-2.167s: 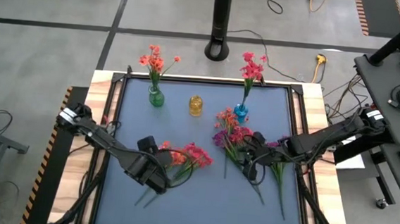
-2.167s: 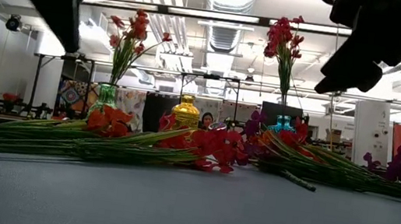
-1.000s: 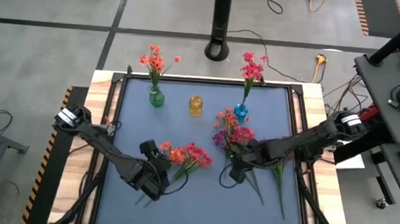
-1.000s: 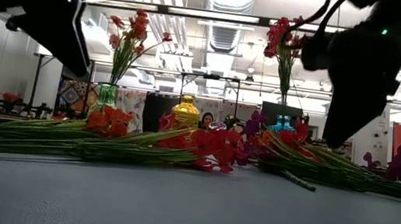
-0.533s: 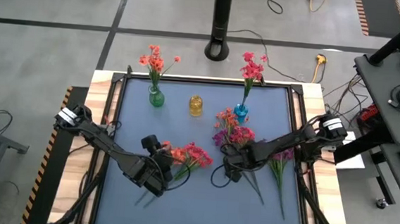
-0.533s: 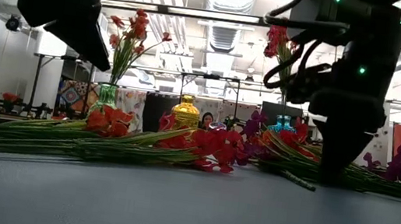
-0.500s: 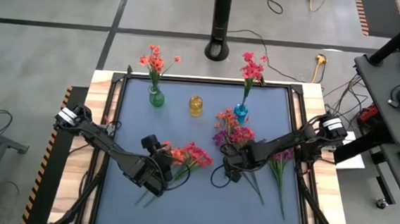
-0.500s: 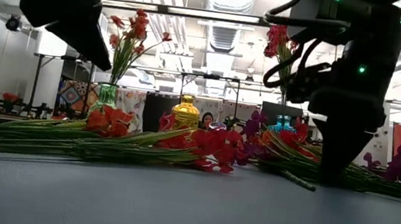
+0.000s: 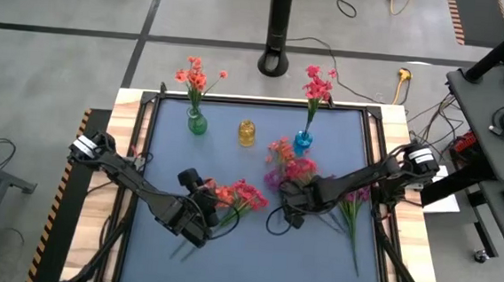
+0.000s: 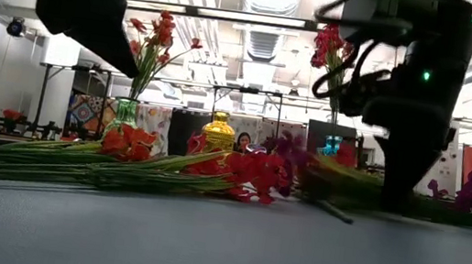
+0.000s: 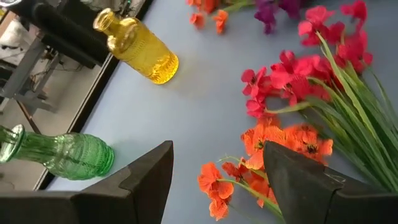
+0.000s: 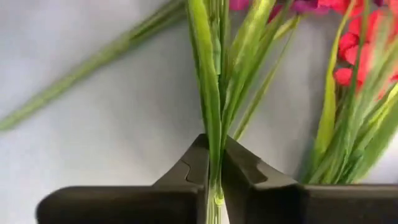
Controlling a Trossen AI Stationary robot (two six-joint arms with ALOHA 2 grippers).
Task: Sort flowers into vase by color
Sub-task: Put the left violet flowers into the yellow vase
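A green flower stem (image 12: 211,124) is pinched between the two dark fingers of the right end effector (image 9: 289,216), which has closed fully on it down at the blue bench (image 9: 243,265). That stem belongs to the loose pile of pink-red and purple sprays (image 9: 288,166) lying right of centre, just in front of the blue vase (image 9: 303,142). A second pile, orange-red and red blossoms (image 9: 235,194) on long stems, lies left of centre (its heads fill the left wrist view). The left end effector (image 9: 194,232) hovers above that pile's stems with its fingers partly open and nothing between them. At the back, the green vase (image 9: 197,123) holds an orange-red spray (image 9: 194,75), the blue vase a pink-red spray (image 9: 317,83), and the yellow vase (image 9: 247,133) between them stands without flowers.
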